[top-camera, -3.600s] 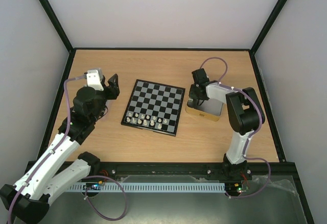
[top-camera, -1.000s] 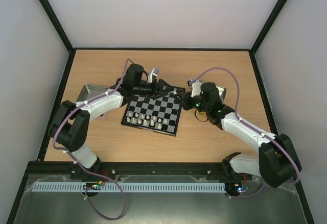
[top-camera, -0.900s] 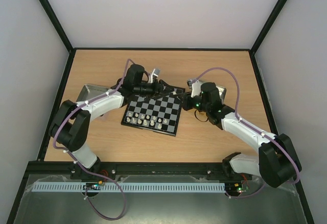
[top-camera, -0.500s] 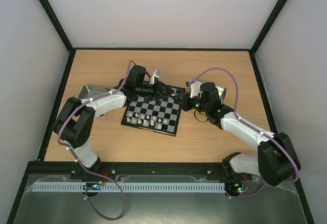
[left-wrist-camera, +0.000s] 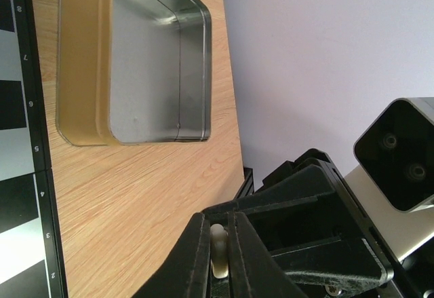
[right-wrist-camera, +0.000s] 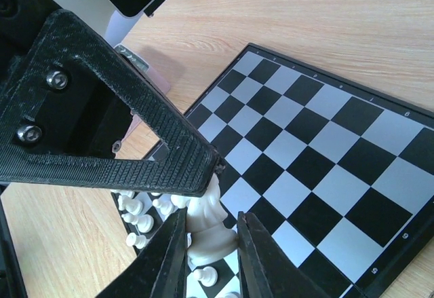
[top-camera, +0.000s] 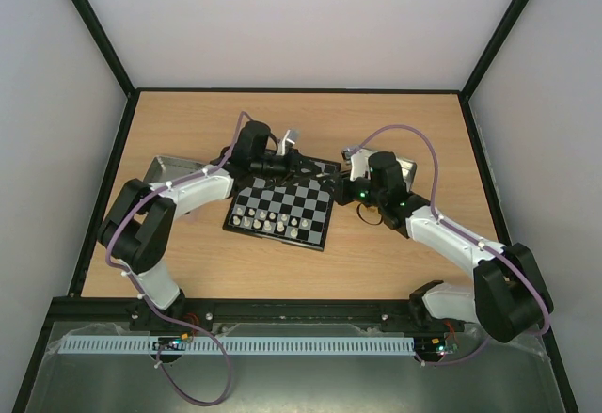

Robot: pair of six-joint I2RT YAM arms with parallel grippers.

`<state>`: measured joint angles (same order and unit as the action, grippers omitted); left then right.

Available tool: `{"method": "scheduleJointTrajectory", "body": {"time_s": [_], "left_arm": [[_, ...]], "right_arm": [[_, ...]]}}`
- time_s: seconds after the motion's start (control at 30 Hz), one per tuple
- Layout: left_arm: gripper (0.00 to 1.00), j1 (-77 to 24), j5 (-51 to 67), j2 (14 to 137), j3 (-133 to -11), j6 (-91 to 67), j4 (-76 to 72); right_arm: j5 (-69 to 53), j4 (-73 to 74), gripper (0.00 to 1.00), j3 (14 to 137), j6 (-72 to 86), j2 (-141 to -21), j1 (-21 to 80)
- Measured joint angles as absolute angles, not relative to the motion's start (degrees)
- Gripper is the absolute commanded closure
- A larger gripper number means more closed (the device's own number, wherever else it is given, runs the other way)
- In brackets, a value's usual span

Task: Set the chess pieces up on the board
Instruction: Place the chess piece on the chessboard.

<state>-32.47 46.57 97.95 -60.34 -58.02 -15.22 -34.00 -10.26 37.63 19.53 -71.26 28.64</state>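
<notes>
The near two rows of the chessboard (top-camera: 310, 183) carry a partial line-up of white chess pieces (top-camera: 271, 221); they are too small to count from above. The middle and far squares that show are bare, and no black piece appears on the board, so I judge the set-up well under half done.

Above the far right part of the board, the right hand (right-wrist-camera: 211, 216) has its fingers closed narrowly around the base of a white piece (right-wrist-camera: 203, 233), possibly a knight. The left hand (left-wrist-camera: 217, 225) is pinched almost fully shut on the top of that same piece, so both hands hold it off the board.

Farther right on the wooden surface (top-camera: 423, 244), the tin (left-wrist-camera: 146, 74) shows no pieces in its visible part. A second tin (top-camera: 162, 166) sits to the left.
</notes>
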Motion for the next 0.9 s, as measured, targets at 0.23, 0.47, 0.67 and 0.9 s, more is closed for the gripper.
{"method": "scheduleJointTrajectory", "body": {"time_s": [0.23, 0.47, 0.67, 0.9], "left_arm": [[0.97, -32.8, 46.0, 97.5, -60.3, -56.0, -14.0], [0.98, -32.2, 38.3, 92.9, -60.2, -49.4, -5.4], [0.98, -31.9, 25.2, 86.2, -60.1, -41.2, 3.8], [0.98, -38.9, 6.6, 80.8, -59.9, -32.3, 12.8]], "right_arm": [[-33.5, -9.0, 0.44, 38.1, 19.1, -72.1, 28.8], [-33.0, -7.2, 0.26, 38.7, 17.0, -71.8, 28.9], [-24.0, -8.3, 0.24, 37.0, 18.9, -66.8, 28.9], [-4.9, -8.5, 0.24, 36.3, 26.9, -64.5, 28.9]]}}
